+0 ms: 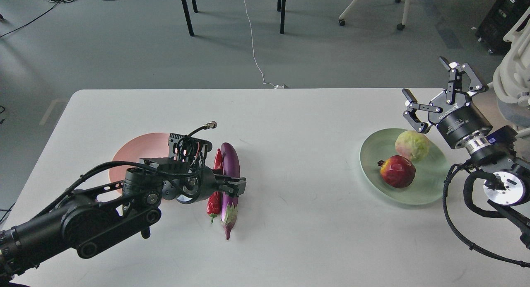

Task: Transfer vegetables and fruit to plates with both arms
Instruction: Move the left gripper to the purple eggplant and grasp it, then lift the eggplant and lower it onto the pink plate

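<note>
A white table [290,121] holds everything. Near its left edge sits the pink plate [138,152], and my left arm partly covers it. Just beside the plate, on the bare table top, the red chili pepper [215,200] and the purple eggplant [230,162] lie side by side and touch. Their stem ends point to the near edge of the table. The left gripper [232,186] reaches across the middle of both of them. Its fingers are dark and bunched up there, so I cannot tell if it is pinching them or just lying over them.

Near the right edge sits the mint green plate [372,154]. In it are the dark red pomegranate [398,171] and the bumpy green-yellow fruit [412,145], close together. The right gripper [430,94] hangs above the far right corner of the table, past the plate. Its two fingers are spread wide and hold nothing.

Behind the table is a grey floor with a white cable [253,51], black table legs [187,11] and chair wheels [342,22].
</note>
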Controlling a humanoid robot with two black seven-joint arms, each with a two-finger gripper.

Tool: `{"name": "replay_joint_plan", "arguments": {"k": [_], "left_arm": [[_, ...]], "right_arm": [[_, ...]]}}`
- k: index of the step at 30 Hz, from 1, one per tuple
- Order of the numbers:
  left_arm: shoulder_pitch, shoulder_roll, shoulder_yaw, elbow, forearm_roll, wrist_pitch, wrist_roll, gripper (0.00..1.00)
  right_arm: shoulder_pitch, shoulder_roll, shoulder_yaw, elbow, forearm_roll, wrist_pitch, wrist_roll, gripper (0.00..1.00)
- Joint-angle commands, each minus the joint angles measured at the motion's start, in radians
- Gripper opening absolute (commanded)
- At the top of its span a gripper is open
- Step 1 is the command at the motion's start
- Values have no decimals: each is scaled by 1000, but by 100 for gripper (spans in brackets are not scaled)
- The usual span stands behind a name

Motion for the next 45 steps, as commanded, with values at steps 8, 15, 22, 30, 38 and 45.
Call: {"name": "replay_joint_plan", "arguments": {"k": [8, 15, 22, 30, 38, 45], "left_arm": [[-1, -50, -6, -6, -31, 0, 97, 10], [-8, -122, -28, -41, -149, 0, 97, 10], [-83, -114, -120, -94, -267, 0, 97, 11], [-199, 211, -126, -104, -255, 0, -88, 11], [-159, 507, -48, -89, -21, 0, -393, 12], [-74, 578, 38, -3, 106, 0, -498, 13]], "right_arm": [[0, 2, 0, 0, -1, -1, 0, 98], [-2, -1, 0, 2, 0, -8, 0, 98], [-6, -1, -1, 3, -1, -8, 0, 98], [-6, -1, -3, 3, -4, -8, 0, 98], [-15, -6, 0, 8, -6, -7, 0, 98], [-15, -4, 0, 8, -6, -7, 0, 98]]}}
